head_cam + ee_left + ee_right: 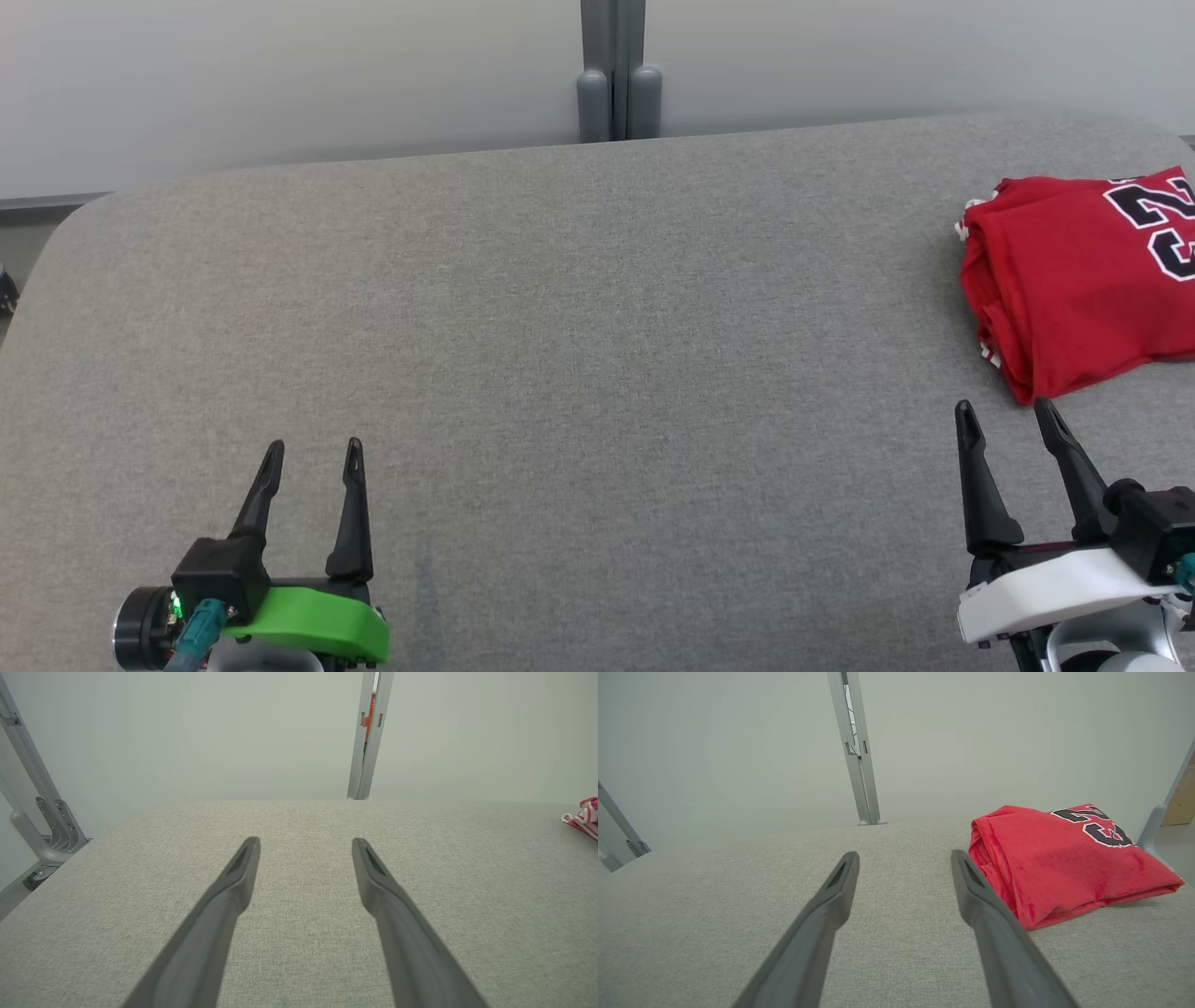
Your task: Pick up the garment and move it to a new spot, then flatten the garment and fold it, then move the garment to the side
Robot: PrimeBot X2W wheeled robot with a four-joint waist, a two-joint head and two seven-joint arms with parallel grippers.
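At the near edge of the grey fabric table, the left gripper and right gripper hang with fingers spread apart, empty, while the folded red jersey lies just beyond the right gripper, far right.

We note a grey fabric-covered worktop with rounded corners; a folded red jersey lies flat near its right edge.

We found ourselves in what looked like a robot test bay or lab: a grey cloth-covered table stood boxed in by plain pale panels, joined at a grey metal post, with a braced metal foot at the left corner.
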